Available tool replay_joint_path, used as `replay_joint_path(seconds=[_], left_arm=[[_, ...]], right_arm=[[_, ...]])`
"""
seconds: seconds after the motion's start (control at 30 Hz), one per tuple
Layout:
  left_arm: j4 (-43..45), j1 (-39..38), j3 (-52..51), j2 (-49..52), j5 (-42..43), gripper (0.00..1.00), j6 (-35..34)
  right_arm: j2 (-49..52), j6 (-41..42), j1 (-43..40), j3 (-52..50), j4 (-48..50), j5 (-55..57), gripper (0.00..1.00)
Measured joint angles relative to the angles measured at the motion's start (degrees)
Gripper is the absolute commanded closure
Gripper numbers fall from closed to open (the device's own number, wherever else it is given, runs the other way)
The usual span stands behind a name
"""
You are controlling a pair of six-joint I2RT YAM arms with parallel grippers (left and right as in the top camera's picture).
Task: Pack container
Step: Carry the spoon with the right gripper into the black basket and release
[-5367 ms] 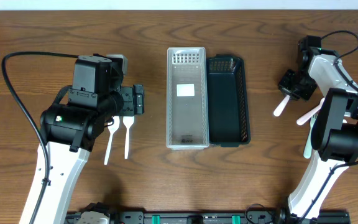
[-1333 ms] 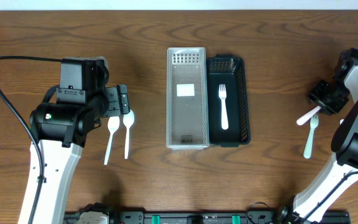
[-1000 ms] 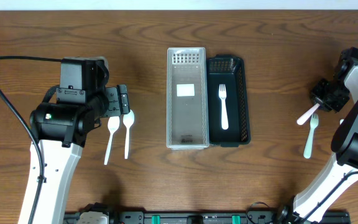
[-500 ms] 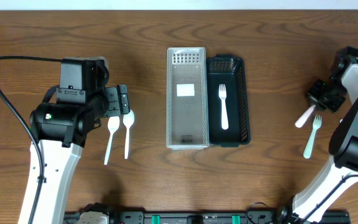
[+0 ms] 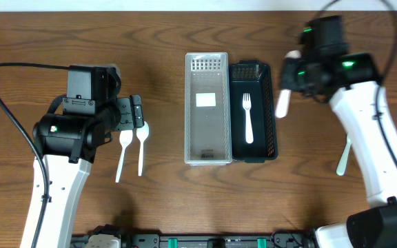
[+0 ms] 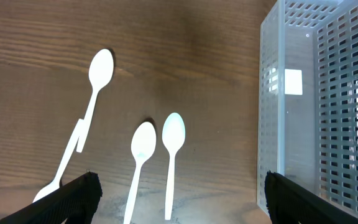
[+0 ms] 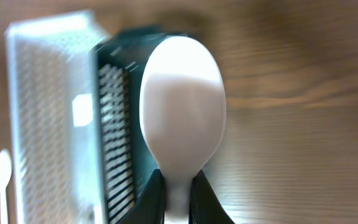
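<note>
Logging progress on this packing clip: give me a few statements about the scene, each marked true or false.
1. A fork lies in the black basket. True.
2. The clear basket holds cutlery. False: it holds none; the spoons lie on the table to its left.
3. The right pincer grips a spoon. True.
4. The left pincer is clamped shut. False: it is open and empty, above the spoons.
</note>
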Motion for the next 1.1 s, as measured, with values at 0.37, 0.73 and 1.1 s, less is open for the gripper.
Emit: replay_joint_path(seconds=[0.37, 0.73, 1.1], left_arm=[[-0.24, 0.00, 0.00, 0.00, 0.00, 0.13, 0.02], [-0.44, 0.00, 0.00, 0.00, 0.00, 0.13, 0.02], [-0.57, 0.00, 0.00, 0.00, 0.00, 0.13, 0.00]], right_arm=[[15.19, 0.00, 9.64, -1.14, 0.11, 1.01, 0.89], [18.18, -0.48, 8.92, -1.05, -1.22, 2.36, 0.53], [-1.75, -0.02, -12.33, 2.97, -9.62, 5.70, 0.43]])
